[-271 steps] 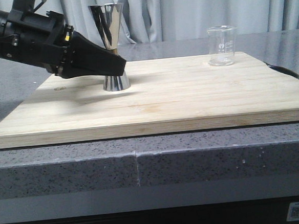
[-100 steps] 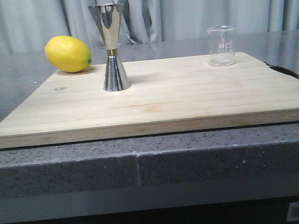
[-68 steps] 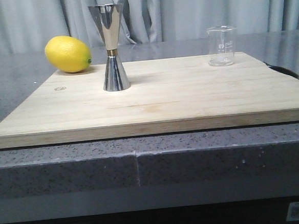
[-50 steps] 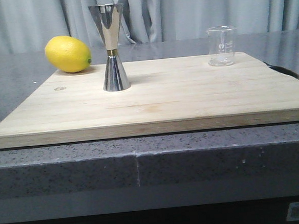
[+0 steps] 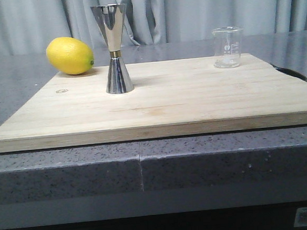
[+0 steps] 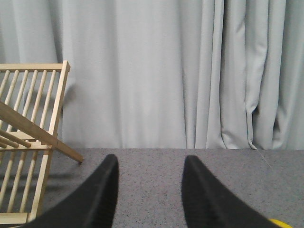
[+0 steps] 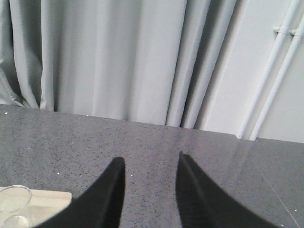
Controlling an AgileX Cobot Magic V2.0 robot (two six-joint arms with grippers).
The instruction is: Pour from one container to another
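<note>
A: Report the condition of each tool.

B: Left tool (image 6: 149,190): fingers apart, nothing between them, held above bare grey table (image 6: 156,161). A wooden rack (image 6: 28,142) stands at one side of its wrist view, and a sliver of yellow shows at the frame corner. Right tool (image 7: 148,190): fingers apart, nothing gripped, likewise over the table. Neither tool appears in the front view.

A: Locate the task items.

B: Both stand upright on the wooden cutting board (image 5: 184,105). The steel jigger (image 5: 115,48) occupies the left half, toward the far edge; a thin gold band marks its narrow waist. The glass beaker (image 5: 228,47) stands at the far right of the board, close to the back edge, well apart from the jigger. The beaker is clear, with white printed markings. Whether it holds any liquid cannot be determined.

A: Is the beaker visible from either wrist?

B: Yes. The right wrist view shows its rim at the lower corner of the frame, on a corner of the board, apart from the fingers.

A: Other objects?

B: One lemon (image 5: 70,55) rests at the board's far left corner, just beside the jigger but not touching it. A grey curtain (image 5: 199,12) hangs behind the table.
</note>
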